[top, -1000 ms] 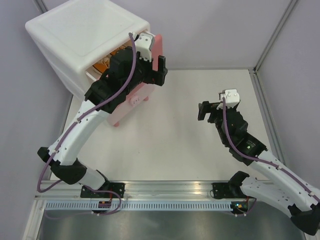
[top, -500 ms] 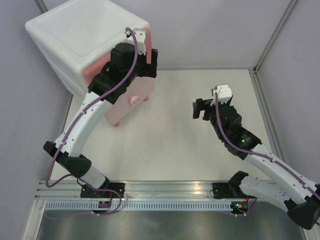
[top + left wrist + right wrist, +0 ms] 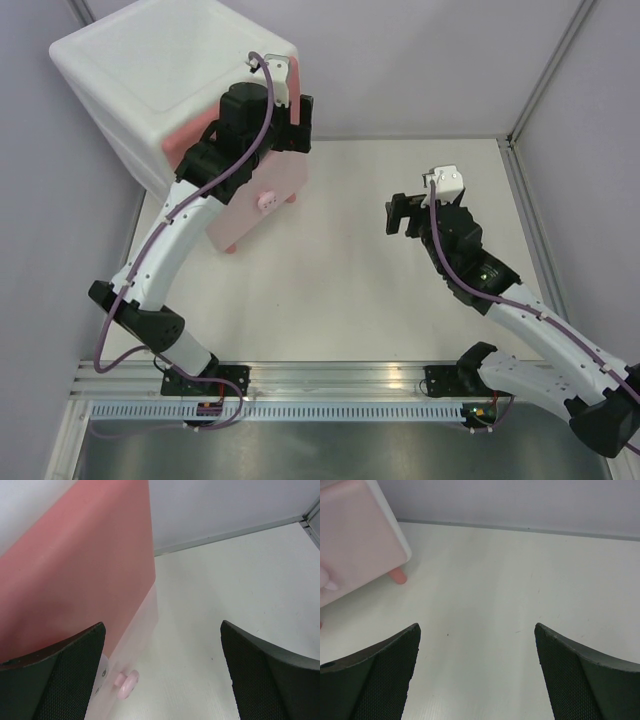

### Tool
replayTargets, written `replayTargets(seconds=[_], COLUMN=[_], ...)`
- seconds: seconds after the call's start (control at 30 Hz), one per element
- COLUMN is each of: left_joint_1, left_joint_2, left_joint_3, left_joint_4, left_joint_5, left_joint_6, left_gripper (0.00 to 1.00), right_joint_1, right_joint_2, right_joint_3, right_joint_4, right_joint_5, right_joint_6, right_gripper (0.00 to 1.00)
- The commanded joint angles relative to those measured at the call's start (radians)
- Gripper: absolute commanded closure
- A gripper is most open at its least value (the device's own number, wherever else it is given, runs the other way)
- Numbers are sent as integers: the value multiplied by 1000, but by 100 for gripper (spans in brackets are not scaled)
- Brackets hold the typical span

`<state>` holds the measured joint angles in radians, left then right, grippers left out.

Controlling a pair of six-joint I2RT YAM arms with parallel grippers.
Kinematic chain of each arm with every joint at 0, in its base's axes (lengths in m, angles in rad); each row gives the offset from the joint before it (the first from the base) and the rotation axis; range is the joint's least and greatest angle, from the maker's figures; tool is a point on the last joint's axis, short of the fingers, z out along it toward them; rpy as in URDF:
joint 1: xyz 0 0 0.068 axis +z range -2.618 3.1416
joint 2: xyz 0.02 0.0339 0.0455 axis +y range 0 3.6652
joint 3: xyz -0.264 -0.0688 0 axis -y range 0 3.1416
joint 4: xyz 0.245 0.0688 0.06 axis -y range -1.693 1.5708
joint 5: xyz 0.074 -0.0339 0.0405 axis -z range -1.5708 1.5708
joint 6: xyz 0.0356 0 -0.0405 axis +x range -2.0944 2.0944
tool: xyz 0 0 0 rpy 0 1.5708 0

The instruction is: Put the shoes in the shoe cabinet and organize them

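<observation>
The white shoe cabinet stands at the far left with both pink drawer fronts shut. No shoes show in any view. My left gripper is open and empty, right at the upper drawer front's right edge. In the left wrist view the left gripper looks down along the pink front, with a pink bunny knob below. My right gripper is open and empty over the table's middle right. In the right wrist view it faces the cabinet's lower corner.
The white table is bounded by grey walls behind and at both sides. A metal rail runs along the near edge by the arm bases. A pink cabinet foot shows in the right wrist view.
The upper drawer stood open with orange shoes showing; my left gripper has pushed it shut against the cabinet. My right gripper has shifted slightly left.
</observation>
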<state>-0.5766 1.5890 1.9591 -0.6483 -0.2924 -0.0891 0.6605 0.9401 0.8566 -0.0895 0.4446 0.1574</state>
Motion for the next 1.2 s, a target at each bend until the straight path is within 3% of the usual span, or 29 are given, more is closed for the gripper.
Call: replayTargets(seconds=[0.0, 0.5, 0.8, 1.17], left_joint_1=[60, 60, 60, 60], left_joint_2=[-49, -291, -498, -793], left_joint_3=[34, -130, -305, -502], left_joint_4=[26, 30, 0, -198], left_joint_5=[-53, -27, -180, -378], left_joint_6=[17, -37, -76, -182], left_gripper=[0, 0, 0, 0], right_joint_1=[-19, -71, -195, -370], right_joint_2=[5, 55, 103, 157], right_joint_3=[42, 38, -1, -57], right_joint_4=[37, 76, 79, 73], right_joint_5=[-10, -11, 71, 143], right_joint_6=[25, 111, 296, 399], right_gripper=[2, 2, 2, 2])
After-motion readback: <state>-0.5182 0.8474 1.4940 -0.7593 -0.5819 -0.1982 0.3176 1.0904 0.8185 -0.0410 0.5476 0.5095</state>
